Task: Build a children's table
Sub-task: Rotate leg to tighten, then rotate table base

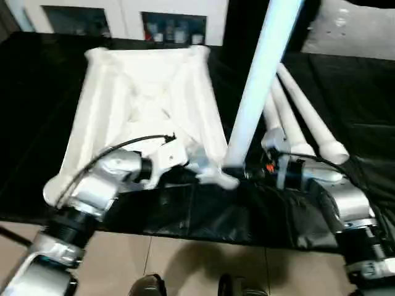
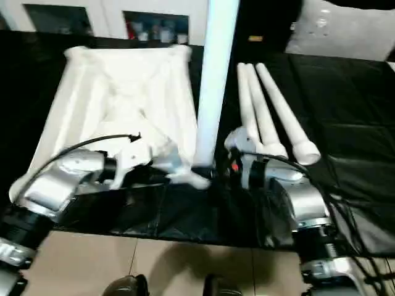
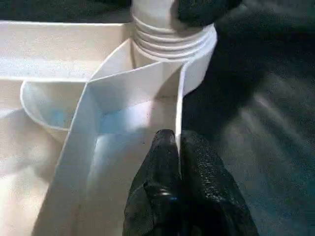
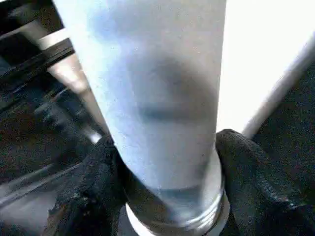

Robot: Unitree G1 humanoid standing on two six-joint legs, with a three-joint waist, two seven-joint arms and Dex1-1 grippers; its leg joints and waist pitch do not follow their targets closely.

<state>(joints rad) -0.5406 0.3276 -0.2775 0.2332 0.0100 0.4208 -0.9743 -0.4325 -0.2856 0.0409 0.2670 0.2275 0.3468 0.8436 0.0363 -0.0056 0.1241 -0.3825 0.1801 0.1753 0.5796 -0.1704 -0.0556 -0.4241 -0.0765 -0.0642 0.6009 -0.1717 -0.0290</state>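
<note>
Table top (image 1: 145,98) lies underside up on the black table cover (image 1: 345,98), ribs facing the camera; its far edge is blurred and detail there is hard to read. One leg (image 1: 259,80) stands upright at the near right corner socket (image 3: 197,64), its upper end cut off by the frame. Threaded foot of the leg sits at the socket mouth; how deep it sits cannot be told.

Right gripper (image 4: 167,162) has its black fingers (image 4: 251,182) clamped on either side of the leg's base, just above the threads. Left gripper (image 3: 179,142) has its jaws pressed together on a thin upright rib (image 3: 178,108) of the top, close beside the socket.

Three spare legs (image 2: 271,117) lie side by side on the cover to the right of the top, near ends partly hidden behind the right wrist
</note>
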